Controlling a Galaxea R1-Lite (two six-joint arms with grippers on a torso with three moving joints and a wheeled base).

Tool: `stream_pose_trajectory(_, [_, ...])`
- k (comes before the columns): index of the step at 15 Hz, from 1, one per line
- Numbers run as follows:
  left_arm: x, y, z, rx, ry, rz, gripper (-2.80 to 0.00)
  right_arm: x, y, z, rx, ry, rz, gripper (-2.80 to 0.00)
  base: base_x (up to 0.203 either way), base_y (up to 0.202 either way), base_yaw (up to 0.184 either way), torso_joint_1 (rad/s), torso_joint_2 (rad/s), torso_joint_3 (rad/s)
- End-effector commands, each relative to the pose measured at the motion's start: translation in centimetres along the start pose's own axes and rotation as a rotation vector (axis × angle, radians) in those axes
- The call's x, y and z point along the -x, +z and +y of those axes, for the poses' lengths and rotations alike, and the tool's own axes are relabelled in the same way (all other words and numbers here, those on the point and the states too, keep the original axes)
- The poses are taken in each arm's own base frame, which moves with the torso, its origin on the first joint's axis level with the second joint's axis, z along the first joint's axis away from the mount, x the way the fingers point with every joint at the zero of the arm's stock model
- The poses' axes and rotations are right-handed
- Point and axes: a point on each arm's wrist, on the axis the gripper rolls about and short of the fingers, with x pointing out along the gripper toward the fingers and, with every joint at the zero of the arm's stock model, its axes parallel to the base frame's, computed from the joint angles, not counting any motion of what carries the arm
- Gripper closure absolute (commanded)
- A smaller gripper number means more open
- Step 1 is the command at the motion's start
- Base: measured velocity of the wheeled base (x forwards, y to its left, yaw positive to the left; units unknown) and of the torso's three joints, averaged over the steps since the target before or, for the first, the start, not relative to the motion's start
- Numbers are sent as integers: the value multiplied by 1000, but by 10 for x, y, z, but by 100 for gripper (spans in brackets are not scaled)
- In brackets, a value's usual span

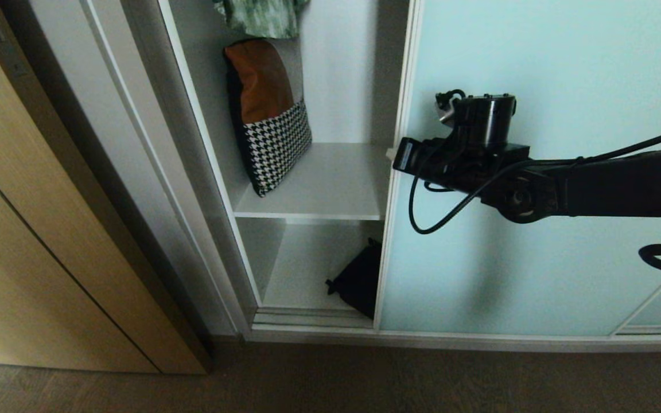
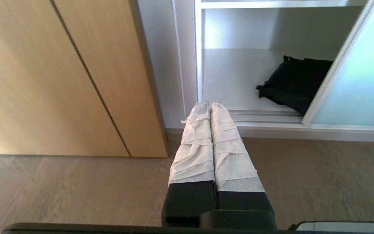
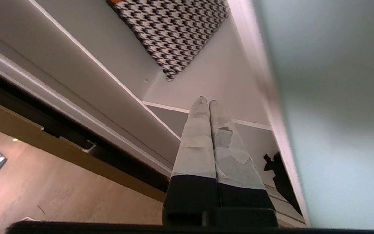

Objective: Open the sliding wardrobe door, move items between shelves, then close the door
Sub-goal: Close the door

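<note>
The pale aqua sliding wardrobe door (image 1: 537, 172) stands partly open, leaving a gap on its left. My right gripper (image 1: 389, 154) reaches in from the right across the door's front, and its shut, empty tips are level with the door's left frame edge. In the right wrist view that gripper (image 3: 205, 101) points past the door (image 3: 336, 97) into the opening. The black item (image 1: 359, 281) lies on the bottom shelf (image 1: 302, 269), half hidden behind the door. My left gripper (image 2: 210, 103) is shut and empty, low over the floor before the wardrobe, with the black item (image 2: 295, 86) beyond it.
A brown-and-houndstooth cushion (image 1: 270, 115) leans on the middle shelf (image 1: 330, 183) against the left wall. A green patterned garment (image 1: 261, 17) hangs above it. A light wood-grain door (image 1: 49, 229) stands to the left. Wooden floor (image 1: 330, 384) runs along the front.
</note>
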Motion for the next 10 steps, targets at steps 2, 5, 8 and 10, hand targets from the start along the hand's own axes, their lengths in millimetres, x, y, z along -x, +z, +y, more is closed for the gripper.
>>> stream_pose_trajectory(2, [0, 0, 0, -1, 1, 1, 0, -9, -12, 22, -2, 48, 20, 0, 0, 0, 0, 0, 0, 0])
stream_pose_trajectory(5, [0, 0, 0, -1, 0, 2, 0, -9, -20, 44, -1, 97, 35, 0, 0, 0, 0, 0, 0, 0])
stream_pose_trajectory(8, [0, 0, 0, -1, 0, 1, 0, 21, -9, 64, -2, 128, 42, 0, 0, 0, 0, 0, 0, 0])
stream_pose_trajectory(10, [0, 0, 0, -1, 1, 2, 0, 49, 2, 76, -14, 146, 43, 0, 0, 0, 0, 0, 0, 0])
